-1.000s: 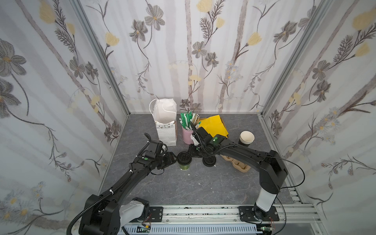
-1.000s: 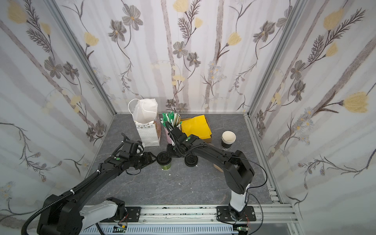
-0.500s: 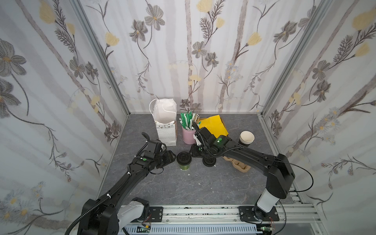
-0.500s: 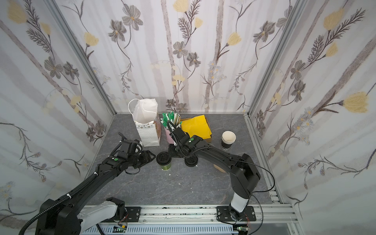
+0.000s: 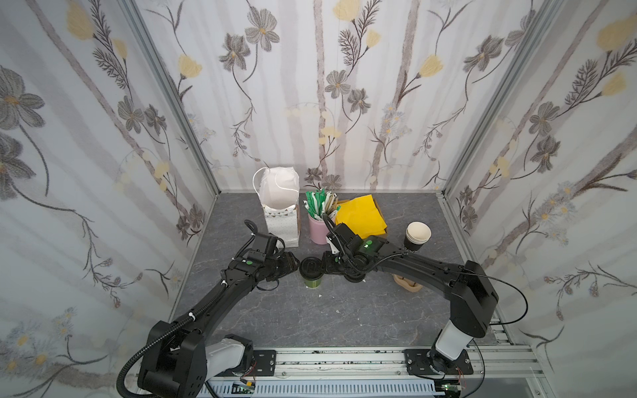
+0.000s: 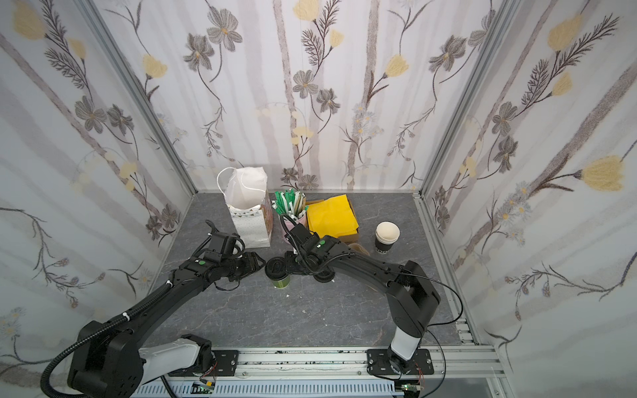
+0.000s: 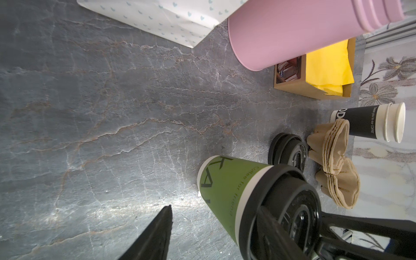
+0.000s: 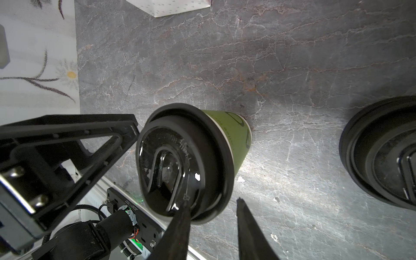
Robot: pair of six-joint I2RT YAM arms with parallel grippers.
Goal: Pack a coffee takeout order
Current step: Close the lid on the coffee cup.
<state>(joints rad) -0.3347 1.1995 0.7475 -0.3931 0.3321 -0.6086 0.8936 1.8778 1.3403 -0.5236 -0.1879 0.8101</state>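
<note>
**Two pincers, one cup**

Green cup (image 5: pixel 312 277) upright mid-tabletop (image 5: pixel 344 310), black lid (image 5: pixel 311 267) on, long axis vertical. Left pincer (image 5: pixel 293 267) just beside it on left arm's side, jaws wide apart, empty, one fingertip (image 8: pixel 126 126) at lid rim. Right pincer (image 8: pixel 212 201) just beside it on opposite side, jaws part-way apart, straddling lid rim, one tip on lid; no clamp visible. Both about equally near. White bag (image 5: pixel 280 220) behind cup, nearer left arm. Likely seating lid or lining up a lift. Suggest side grasp on cup wall by left, then up and over into bag. Yellow napkin (image 5: pixel 360 215) and stir sticks (image 5: pixel 327 203) at back, not yet packed. Risk: tip-over from sideways push at lid.
</note>
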